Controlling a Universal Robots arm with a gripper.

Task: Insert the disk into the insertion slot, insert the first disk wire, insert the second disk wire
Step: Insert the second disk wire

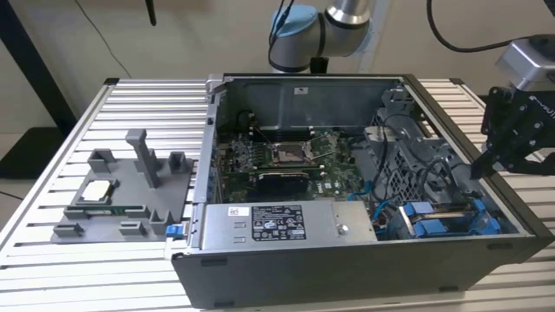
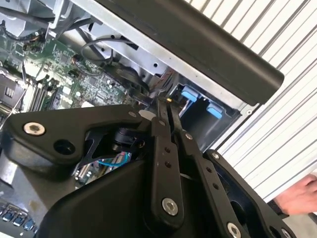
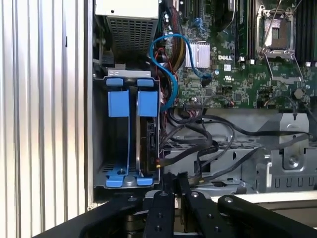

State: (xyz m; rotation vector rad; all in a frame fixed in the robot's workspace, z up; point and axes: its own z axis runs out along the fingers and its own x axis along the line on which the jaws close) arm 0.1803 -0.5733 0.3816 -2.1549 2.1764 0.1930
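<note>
Disk (image 3: 148, 136) looks already in slot (image 3: 131, 73) just ahead of gripper (image 3: 173, 177), jaws together, so prob. 1st wire step; needs wires (image 3: 198, 148) beside jaws lined up w/ disk.

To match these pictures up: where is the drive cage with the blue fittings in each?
Exterior view: cage in the case's near corner, on the exterior view's right.
Second wrist view: cage just past the gripper, under the case rim.
First wrist view: cage against the case wall, beside the ribbed table.
Shared landmark: green motherboard.
</note>
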